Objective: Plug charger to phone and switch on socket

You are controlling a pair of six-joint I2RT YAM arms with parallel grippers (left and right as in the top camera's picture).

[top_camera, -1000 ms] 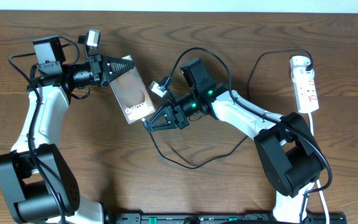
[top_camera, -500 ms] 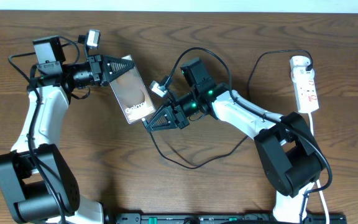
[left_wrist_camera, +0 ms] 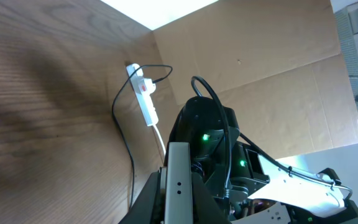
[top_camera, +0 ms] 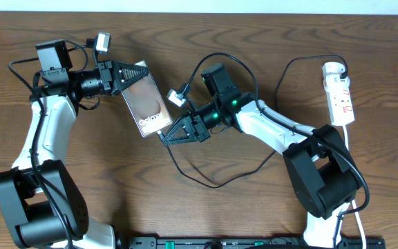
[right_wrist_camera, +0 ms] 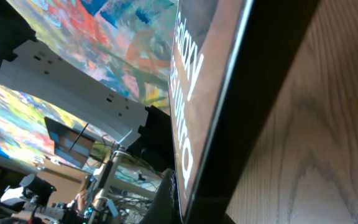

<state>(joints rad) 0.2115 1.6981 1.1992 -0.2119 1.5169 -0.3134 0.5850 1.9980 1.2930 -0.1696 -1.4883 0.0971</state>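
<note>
The bronze phone point(top_camera: 148, 101) with white "Galaxy" lettering is held slanted above the table's upper middle. My left gripper point(top_camera: 139, 72) is shut on its upper end; in the left wrist view the phone's pale edge point(left_wrist_camera: 178, 163) stands between the left gripper's point(left_wrist_camera: 176, 198) jaws. My right gripper point(top_camera: 165, 137) is at the phone's lower end, shut on the tip of the charger, whose black cable point(top_camera: 213, 185) trails from it. The connector itself just shows. In the right wrist view the phone point(right_wrist_camera: 194, 74) stands across the middle of the frame just ahead of the right gripper point(right_wrist_camera: 194, 213). The white socket point(top_camera: 339, 93) lies far right.
The charger's white plug adapter point(top_camera: 332, 68) sits in the socket's top end. From it the cable loops across the table behind my right arm point(top_camera: 275, 128). The socket point(left_wrist_camera: 146, 99) and cable point(left_wrist_camera: 131, 180) also show in the left wrist view. A black rail point(top_camera: 254, 242) runs along the front edge.
</note>
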